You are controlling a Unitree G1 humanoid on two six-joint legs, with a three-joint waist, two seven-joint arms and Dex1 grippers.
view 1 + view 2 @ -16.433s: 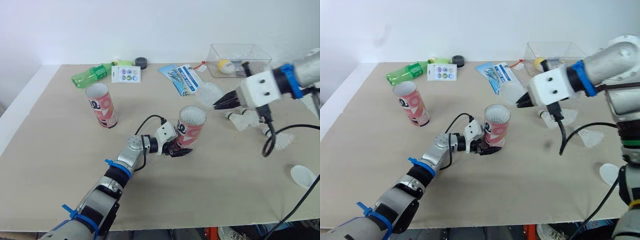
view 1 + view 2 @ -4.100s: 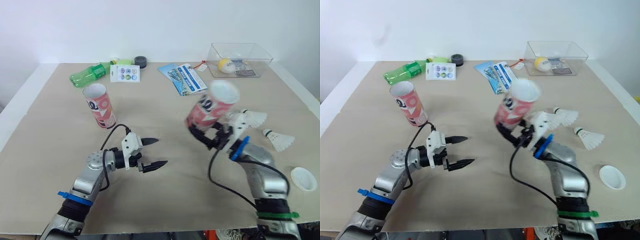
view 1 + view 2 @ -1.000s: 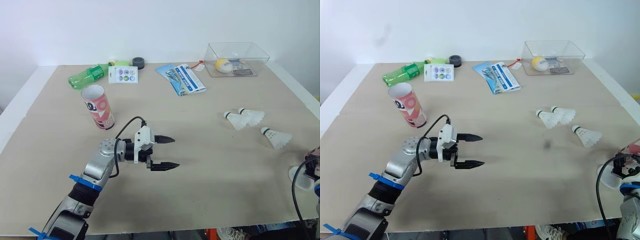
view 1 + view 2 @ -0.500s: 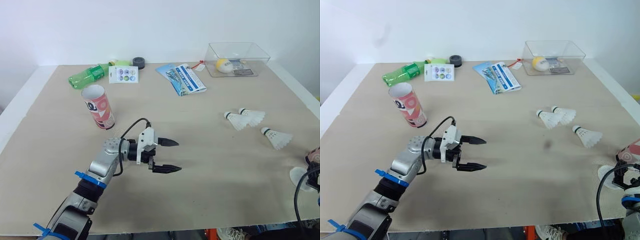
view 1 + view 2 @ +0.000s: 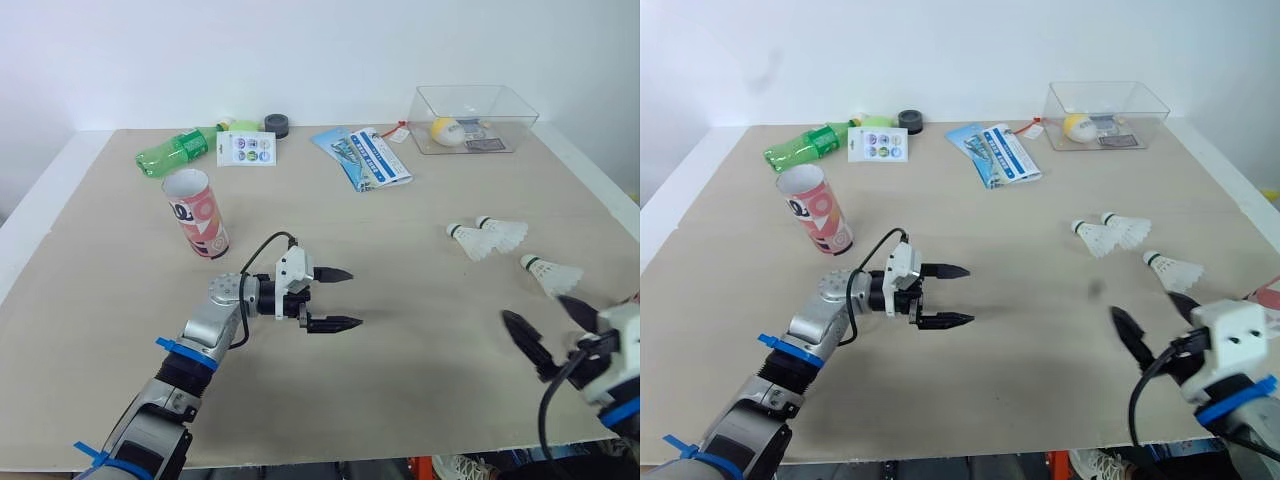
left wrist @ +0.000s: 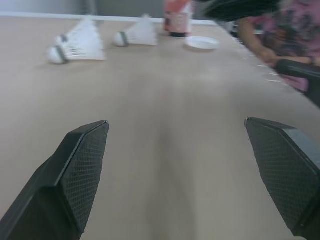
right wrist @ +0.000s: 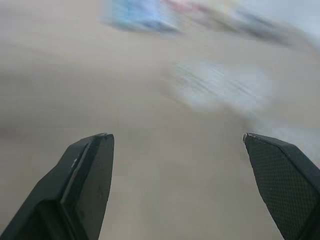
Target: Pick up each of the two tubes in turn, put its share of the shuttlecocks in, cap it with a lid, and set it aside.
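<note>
Nearest, the right gripper [image 5: 548, 325] hangs over the right front part of the table [image 5: 420, 400], fingers wide apart and empty; a little further the left gripper [image 5: 345, 297] is also spread, holding nothing. Beyond, three shuttlecocks [image 5: 505, 233] lie on the right, and the open tube [image 5: 197, 212] stands upright on the left. We judge this tube comes next: the left should close low on its wall and keep the mouth up, so shuttlecocks enter cork first. The left wrist view adds the other tube [image 6: 178, 20] with a white lid [image 6: 201, 42] just beside it; the right eye view catches barely what seems its pink sliver.

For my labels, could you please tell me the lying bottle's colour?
The bottle is green, clearest in the left eye view.
</note>
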